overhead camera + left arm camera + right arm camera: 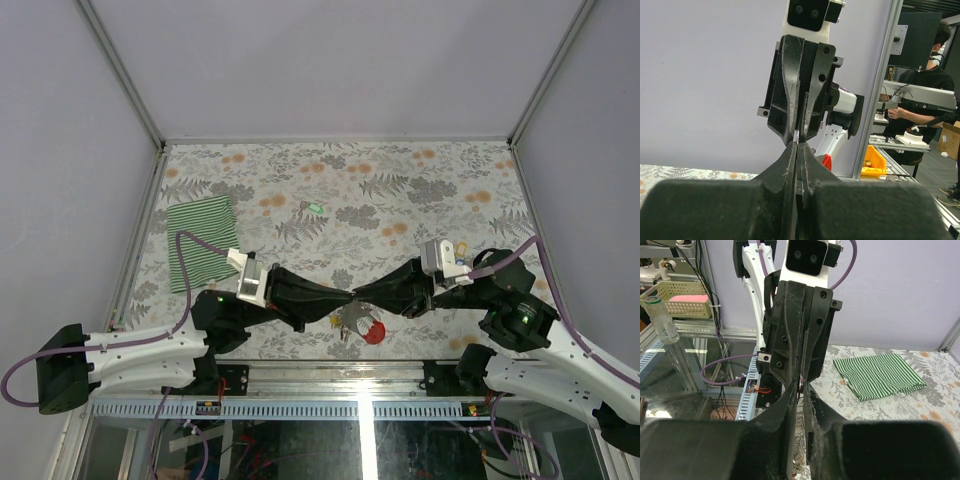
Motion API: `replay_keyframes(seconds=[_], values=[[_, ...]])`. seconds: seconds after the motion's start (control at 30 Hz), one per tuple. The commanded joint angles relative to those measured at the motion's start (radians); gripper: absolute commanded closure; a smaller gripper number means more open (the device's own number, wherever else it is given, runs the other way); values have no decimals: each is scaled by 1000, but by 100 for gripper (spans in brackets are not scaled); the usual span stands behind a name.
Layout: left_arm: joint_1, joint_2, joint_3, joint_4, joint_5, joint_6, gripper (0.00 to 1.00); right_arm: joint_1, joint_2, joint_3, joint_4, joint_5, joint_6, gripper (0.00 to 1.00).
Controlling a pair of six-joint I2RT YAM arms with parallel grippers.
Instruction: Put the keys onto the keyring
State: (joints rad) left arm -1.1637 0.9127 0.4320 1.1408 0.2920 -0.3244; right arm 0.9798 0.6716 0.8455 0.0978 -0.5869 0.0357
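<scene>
Black plastic fingers of the left gripper [798, 152] clenched fully shut, nipping a thin sliver of bright metal [796, 136] right at the tips. By the look of it, part of the keyring [374, 331]. Held out level and raised off the table [420, 190], probably to steady the ring in the air for threading a key onto it.

Tip to tip against it from the opposite side, the right gripper [802, 390], fingers close together with only a narrow slit between. Cannot tell whether clamped on anything or merely poised. Nose-to-nose placement likely for bracing on one side and working the metal on the other.

Directly under the meeting point, near the front edge of the table: the keyring's red oval loop, with a small cluster of grey metal and keys [350, 319] just beside it on the left. Hanging or resting, unclear from above. A patch of red also visible just below the tips in the left wrist view.

Farther out, well apart toward the middle of the floral-patterned table: one green-headed key [314, 208] lying alone, not yet on the ring. Farther left, a green striped cloth [203, 243] lying flat, playing no part. Beyond the table, in the left wrist view, a person [927, 75] at a workbench.
</scene>
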Motion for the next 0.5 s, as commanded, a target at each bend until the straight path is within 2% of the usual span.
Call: replay_keyframes(seconds=[0.0,0.1,0.2,0.27,0.33,0.47], values=[[3,-13,43,56,-4,5,100,7,7,26,49,-4,3,89],[3,-17,39,58,-10,8,100,6,9,34,37,-1,4,100],[3,-25,40,42,-17,16,99,6,11,52,22,-3,-1,100],[3,-35,47,-6,-16,29,93,6,17,77,-14,-4,-21,100],[3,-56,64,-87,-16,54,83,5,25,112,-78,1,-56,100],[3,-120,126,-342,-25,138,71,7,51,199,-269,25,-138,100]])
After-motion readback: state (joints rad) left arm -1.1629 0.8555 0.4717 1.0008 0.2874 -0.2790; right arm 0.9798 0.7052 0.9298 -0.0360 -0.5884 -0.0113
